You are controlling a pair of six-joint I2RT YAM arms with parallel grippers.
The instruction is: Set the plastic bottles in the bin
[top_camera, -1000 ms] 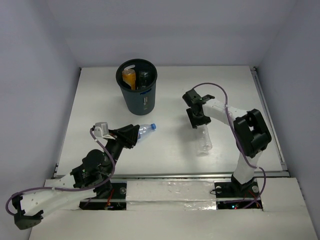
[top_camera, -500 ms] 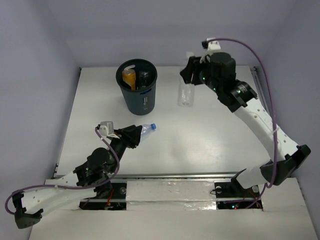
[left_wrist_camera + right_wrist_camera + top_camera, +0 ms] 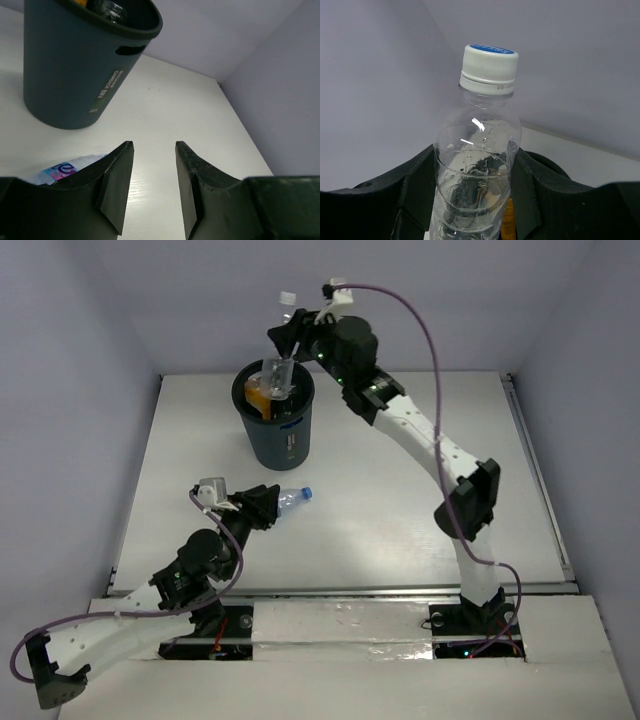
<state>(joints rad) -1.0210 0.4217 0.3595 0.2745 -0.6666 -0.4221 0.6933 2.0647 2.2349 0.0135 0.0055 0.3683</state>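
My right gripper (image 3: 289,343) is shut on a clear, label-free ribbed bottle (image 3: 277,376) and holds it upright over the mouth of the dark grey bin (image 3: 283,443). In the right wrist view the fingers press both sides of this bottle (image 3: 476,165), whose white cap points up. A small bottle with a blue cap and blue label (image 3: 292,498) lies on the table. My left gripper (image 3: 262,508) is low beside it. In the left wrist view the left gripper (image 3: 152,145) is open with nothing between its fingers, and the labelled bottle (image 3: 65,167) lies just outside the left finger.
The bin (image 3: 75,65) holds an orange bottle (image 3: 259,396) and a dark one (image 3: 290,396). Grey walls close the white table (image 3: 400,510) at the back and both sides. The right arm stretches diagonally across the table's middle.
My right arm lifted the clear ribbed bottle off the table at the right and carried it left to above the bin. The left arm has hardly moved.
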